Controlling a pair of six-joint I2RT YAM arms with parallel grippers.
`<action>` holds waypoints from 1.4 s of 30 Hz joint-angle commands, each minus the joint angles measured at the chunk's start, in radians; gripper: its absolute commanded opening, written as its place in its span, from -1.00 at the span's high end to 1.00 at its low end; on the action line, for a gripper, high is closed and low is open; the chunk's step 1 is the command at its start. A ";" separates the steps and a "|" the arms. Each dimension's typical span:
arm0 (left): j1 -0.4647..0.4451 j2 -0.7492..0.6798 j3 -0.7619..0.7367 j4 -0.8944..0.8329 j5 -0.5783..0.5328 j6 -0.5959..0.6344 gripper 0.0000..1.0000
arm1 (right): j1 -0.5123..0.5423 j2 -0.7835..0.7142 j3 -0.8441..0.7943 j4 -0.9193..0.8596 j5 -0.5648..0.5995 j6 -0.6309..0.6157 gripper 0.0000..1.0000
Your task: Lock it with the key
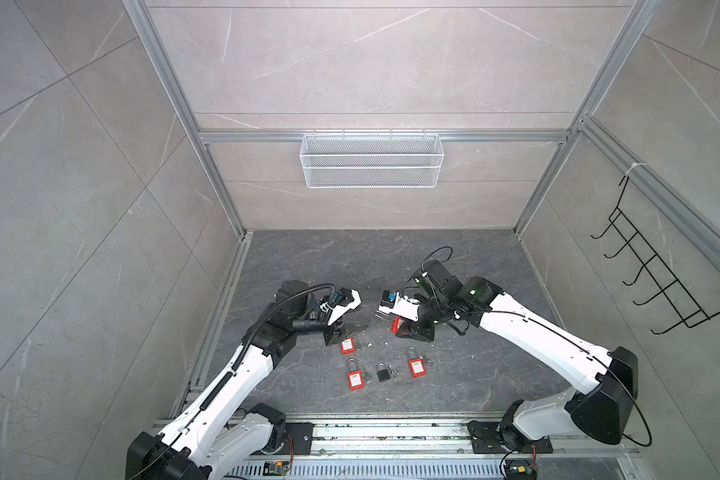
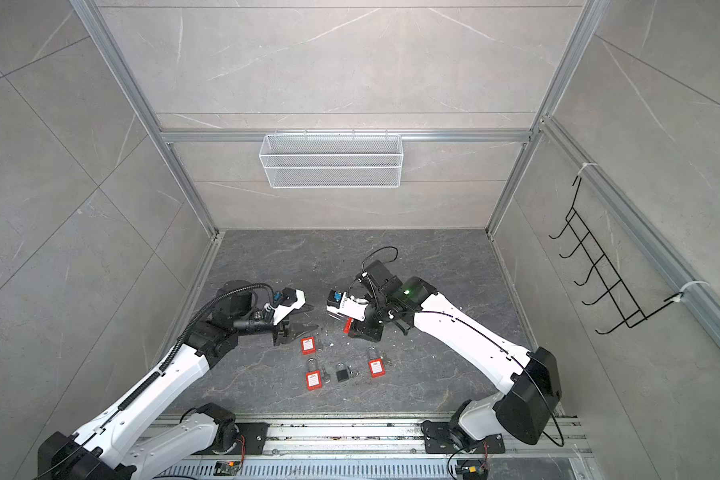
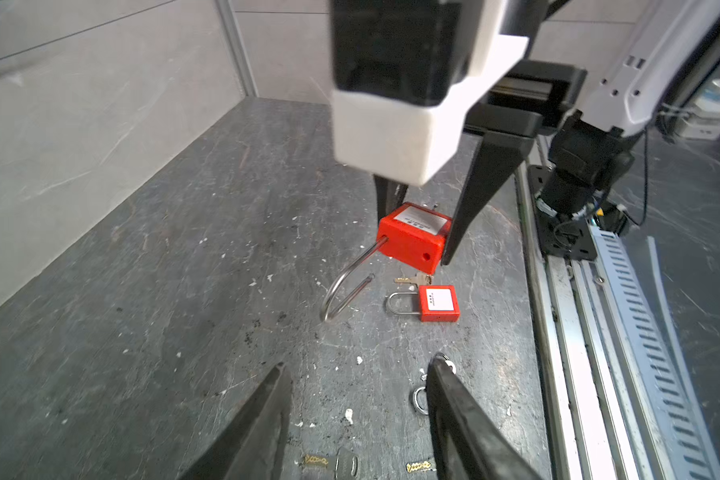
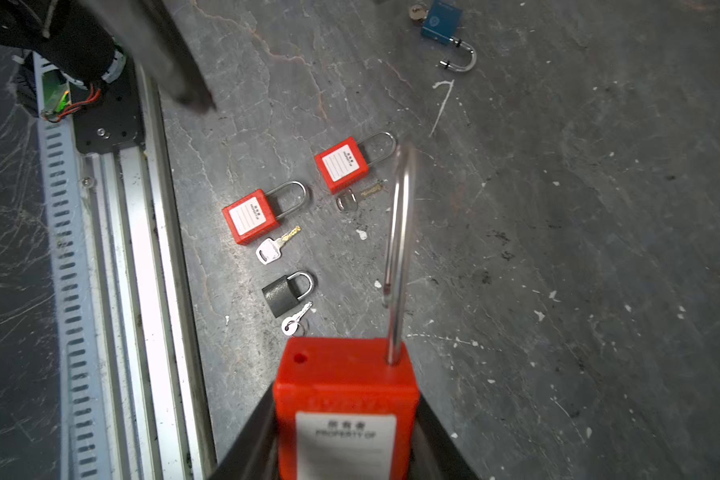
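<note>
Padlock (image 3: 408, 249) clamped in my right gripper (image 3: 418, 226), shackle (image 3: 341, 286) pointing lengthwise toward my left gripper (image 3: 358, 365), whose jaws stand apart and empty; nearest key (image 3: 333, 462) lies on the table (image 3: 142, 291) just beneath that gripper.

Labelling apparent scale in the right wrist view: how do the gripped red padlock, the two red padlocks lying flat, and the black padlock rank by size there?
1. Gripped red padlock: largest, but it is nearest the camera.
2. Rail-side red padlock and farther red padlock: alike, tied.
3. Black padlock: smallest.
</note>
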 commanded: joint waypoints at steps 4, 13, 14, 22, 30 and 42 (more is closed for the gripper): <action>-0.046 0.025 0.041 0.028 0.007 0.064 -0.05 | 0.040 -0.039 0.017 -0.034 -0.049 -0.019 0.49; -0.116 0.026 0.017 0.027 -0.051 0.074 0.39 | 0.070 -0.036 0.030 -0.064 -0.058 -0.014 0.54; -0.120 0.025 0.016 0.027 -0.052 0.078 0.44 | 0.071 -0.034 0.032 -0.068 -0.058 -0.013 0.54; -0.127 0.010 0.017 -0.028 -0.043 0.097 0.66 | 0.074 -0.049 0.043 -0.066 -0.060 -0.016 0.56; -0.128 0.022 0.041 -0.066 0.036 0.089 1.00 | 0.076 -0.047 0.049 -0.072 -0.051 -0.023 0.55; -0.137 0.001 0.062 -0.055 0.087 0.033 1.00 | 0.074 -0.149 -0.044 -0.003 -0.047 -0.028 -0.26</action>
